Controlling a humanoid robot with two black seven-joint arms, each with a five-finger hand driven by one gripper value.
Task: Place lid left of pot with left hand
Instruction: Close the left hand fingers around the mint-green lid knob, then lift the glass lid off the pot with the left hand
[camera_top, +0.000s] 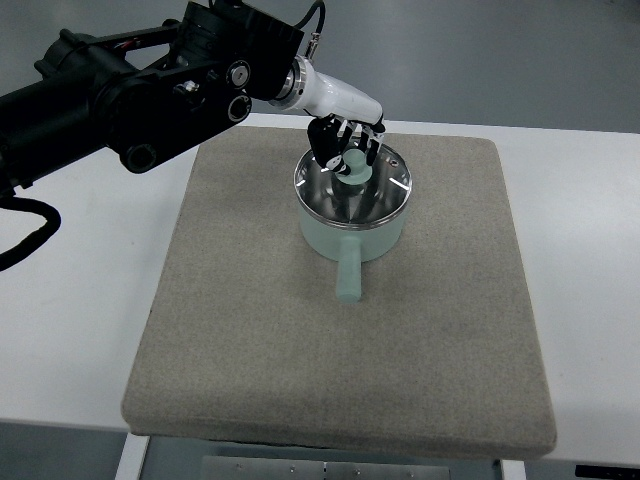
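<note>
Lid (352, 186) sits on the pot (352, 232), and from the top view we see its clear glass face with a pale green knob (355, 166) at the middle. Our left hand (345, 145) reaches down over the far part of the lid, its arm (120, 100) coming in from the left edge and crossing the far left corner of the mat (340, 340). We see its dark fingers (325, 150) curled close around the knob, touching it, so they appear to have hold of it; how firmly they press we cannot tell.

We find the pot, a pale green one, standing upright on the grey mat, toward the mat's far edge and near the middle from side to side. Its handle (348, 275) points toward the near edge of the mat. The mat lies flat on the white bench (70, 330), which shows bare along the left and right sides. On the mat to the left of the pot we see only grey fabric. Our right arm does not show in this view.
</note>
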